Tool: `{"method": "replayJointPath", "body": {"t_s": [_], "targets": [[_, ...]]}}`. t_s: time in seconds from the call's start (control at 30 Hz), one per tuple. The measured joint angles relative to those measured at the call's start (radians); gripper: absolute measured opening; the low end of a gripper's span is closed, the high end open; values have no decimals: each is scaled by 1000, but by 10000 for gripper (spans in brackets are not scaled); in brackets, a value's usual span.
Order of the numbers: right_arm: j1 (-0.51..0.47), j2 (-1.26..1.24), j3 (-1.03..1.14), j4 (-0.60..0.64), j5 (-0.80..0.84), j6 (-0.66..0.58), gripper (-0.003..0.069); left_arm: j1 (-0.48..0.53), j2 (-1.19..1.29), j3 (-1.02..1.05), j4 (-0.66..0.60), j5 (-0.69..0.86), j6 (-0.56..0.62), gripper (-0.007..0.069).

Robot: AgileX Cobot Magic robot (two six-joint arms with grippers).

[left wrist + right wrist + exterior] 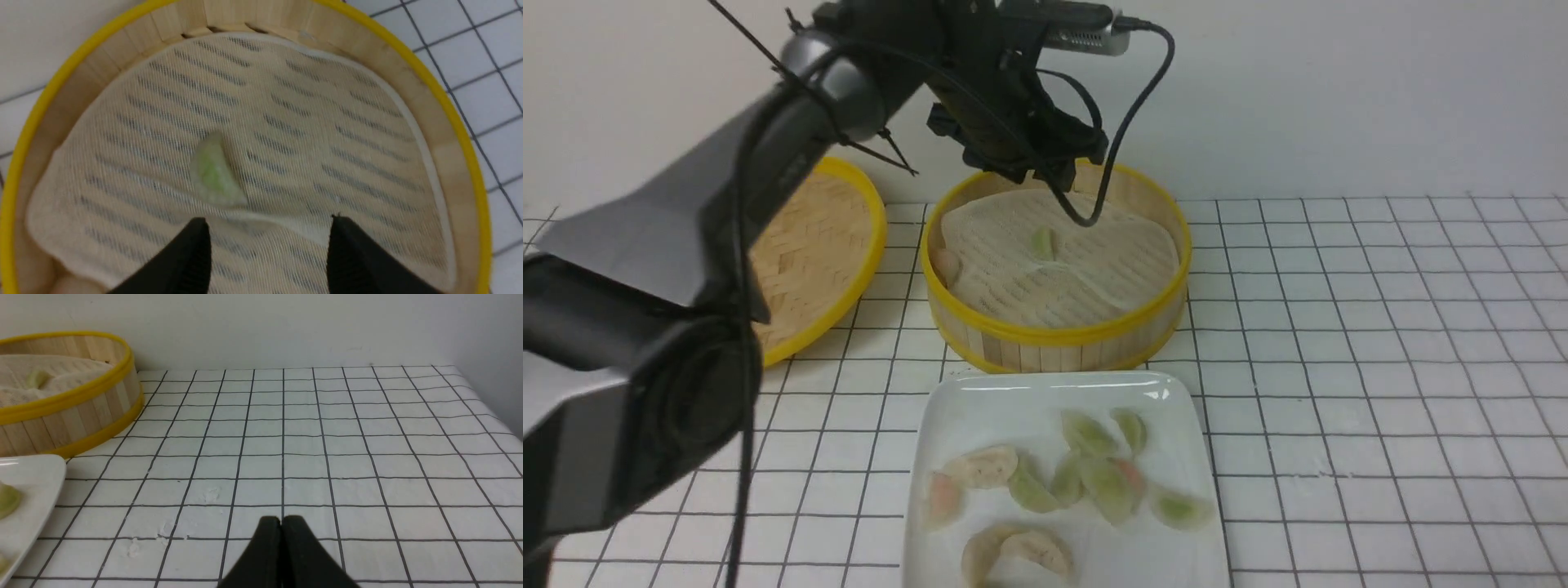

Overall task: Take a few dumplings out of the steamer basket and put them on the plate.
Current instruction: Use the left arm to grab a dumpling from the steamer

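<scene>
Green dumpling [214, 173]: near centre of steamer basket [1054, 336]; plate [980, 404] at basket's 6 o'clock.
Left pincer [267, 222]: wide, empty, hovering above liner [327, 143], short of dumpling.
Advice: centre jaws astride it, descend, close gently; the skin looks soft.
Right pincer [282, 524]: closed, empty, over worktop [367, 457].

Over on the left, a flat woven bamboo lid [825, 245] with a yellow rim lies on the white tablecloth [1380, 367], thin black grid lines running across it. Behind stands a plain pale wall [1339, 98]. Faint whitish smudges [163, 533] mark the cloth.
</scene>
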Motion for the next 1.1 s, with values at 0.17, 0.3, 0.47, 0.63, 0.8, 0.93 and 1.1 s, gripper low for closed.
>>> {"method": "replayJointPath", "body": {"t_s": [0.17, 0.3, 0.47, 0.63, 0.8, 0.93, 1.1], "targets": [[0, 0, 0, 0, 0, 0, -14, 0, 154, -122, 57, -17, 19, 353], [0, 0, 0, 0, 0, 0, -14, 0, 208, -129, 105, -47, 21, 353], [0, 0, 0, 0, 0, 0, -14, 0, 233, -129, 108, -67, 22, 353], [0, 0, 0, 0, 0, 0, -14, 0, 233, -131, 95, -81, 23, 353], [0, 0, 0, 0, 0, 0, -14, 0, 233, -131, 96, -89, 27, 351], [0, 0, 0, 0, 0, 0, -14, 0, 237, -131, 96, -89, 27, 351], [0, 0, 0, 0, 0, 0, -14, 0, 256, -137, 95, -73, 27, 333]]}}
